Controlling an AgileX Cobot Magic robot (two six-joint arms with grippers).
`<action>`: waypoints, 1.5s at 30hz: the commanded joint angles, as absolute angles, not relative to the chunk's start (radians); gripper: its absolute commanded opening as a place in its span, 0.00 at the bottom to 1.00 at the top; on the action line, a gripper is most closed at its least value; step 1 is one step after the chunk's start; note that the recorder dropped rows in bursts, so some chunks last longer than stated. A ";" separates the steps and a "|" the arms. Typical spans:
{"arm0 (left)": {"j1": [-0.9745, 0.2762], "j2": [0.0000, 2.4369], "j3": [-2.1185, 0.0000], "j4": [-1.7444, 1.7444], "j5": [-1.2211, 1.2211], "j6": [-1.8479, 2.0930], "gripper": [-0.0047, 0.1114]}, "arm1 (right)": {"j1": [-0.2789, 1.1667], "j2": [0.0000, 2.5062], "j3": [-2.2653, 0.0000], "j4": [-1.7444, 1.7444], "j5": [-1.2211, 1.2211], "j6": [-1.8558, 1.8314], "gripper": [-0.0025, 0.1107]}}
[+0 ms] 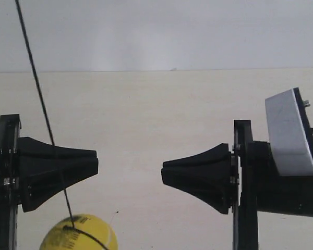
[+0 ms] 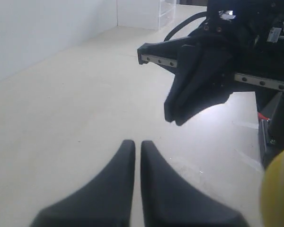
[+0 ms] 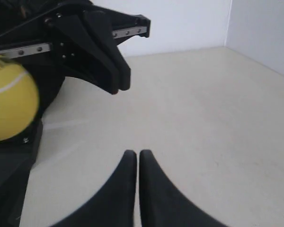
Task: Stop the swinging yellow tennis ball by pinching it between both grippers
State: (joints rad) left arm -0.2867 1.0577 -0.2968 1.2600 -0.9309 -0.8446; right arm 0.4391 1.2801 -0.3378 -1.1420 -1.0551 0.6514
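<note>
Here, left claw point(image 2: 137, 143) closed, empty, right claw point(image 3: 137, 152) likewise, yellow tennis ball point(image 1: 79, 234) on string point(image 1: 39, 89), not between them.

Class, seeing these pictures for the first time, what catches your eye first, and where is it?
The bright yellow tennis ball stands out, hanging on a dark string at the exterior view's bottom edge, below the gripper at the exterior view's left. That black wedge faces the gripper at the exterior view's right tip to tip across a bare gap, both shut. A silver-grey plate sits behind the latter.
</note>
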 commanded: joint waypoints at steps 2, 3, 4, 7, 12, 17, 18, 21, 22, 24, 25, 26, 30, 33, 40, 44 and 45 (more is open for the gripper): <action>-0.289 1.060 -0.293 1.253 -0.923 -0.840 0.08 | 0.451 1.279 -0.342 -1.196 -1.133 0.656 0.02; -0.289 1.060 -0.293 1.253 -0.923 -0.840 0.08 | 0.451 1.279 -0.342 -1.206 -1.140 0.656 0.02; -0.289 1.060 -0.293 1.253 -0.923 -0.840 0.08 | 0.451 1.279 -0.342 -1.209 -1.140 0.656 0.02; -0.289 1.060 -0.293 1.253 -0.923 -0.840 0.08 | 0.451 1.279 -0.342 -1.211 -1.140 0.656 0.02; -0.289 1.060 -0.293 1.253 -0.923 -0.849 0.08 | 0.451 1.279 -0.342 -1.211 -1.140 0.656 0.02; -0.289 1.060 -0.293 1.306 -0.982 -0.855 0.08 | 0.451 1.279 -0.342 -1.211 -1.138 0.656 0.02; -0.289 1.060 -0.293 1.306 -0.987 -0.855 0.08 | 0.451 1.279 -0.342 -1.211 -1.136 0.656 0.02; -0.289 1.060 -0.293 1.306 -0.968 -0.855 0.08 | 0.451 1.279 -0.342 -1.211 -1.127 0.656 0.02; -0.289 1.060 -0.293 1.306 -0.961 -0.855 0.08 | 0.451 1.279 -0.342 -1.211 -1.123 0.656 0.02; -0.289 1.060 -0.293 1.306 -0.944 -0.855 0.08 | 0.451 1.279 -0.342 -1.211 -1.115 0.656 0.02; -0.289 1.060 -0.293 1.300 -0.930 -0.855 0.08 | 0.451 1.279 -0.342 -1.216 -1.113 0.667 0.02; -0.289 1.060 -0.293 1.286 -0.904 -0.855 0.08 | 0.451 1.279 -0.342 -1.221 -1.113 0.671 0.02; -0.289 1.060 -0.293 1.176 -0.714 -0.879 0.08 | 0.451 1.279 -0.342 -1.247 -1.126 0.689 0.02; -0.289 1.053 -0.293 1.148 -0.631 -0.905 0.08 | 0.451 1.279 -0.342 -1.256 -1.161 0.691 0.02; -0.289 0.952 -0.293 1.348 -0.687 -1.077 0.08 | 0.451 1.279 -0.342 -1.263 -1.178 0.692 0.02; -0.289 0.913 -0.291 1.368 -0.761 -1.067 0.08 | 0.451 1.279 -0.342 -1.210 -1.166 0.651 0.02; -0.289 0.913 -0.291 1.363 -0.778 -1.050 0.08 | 0.451 1.279 -0.342 -1.173 -1.148 0.641 0.02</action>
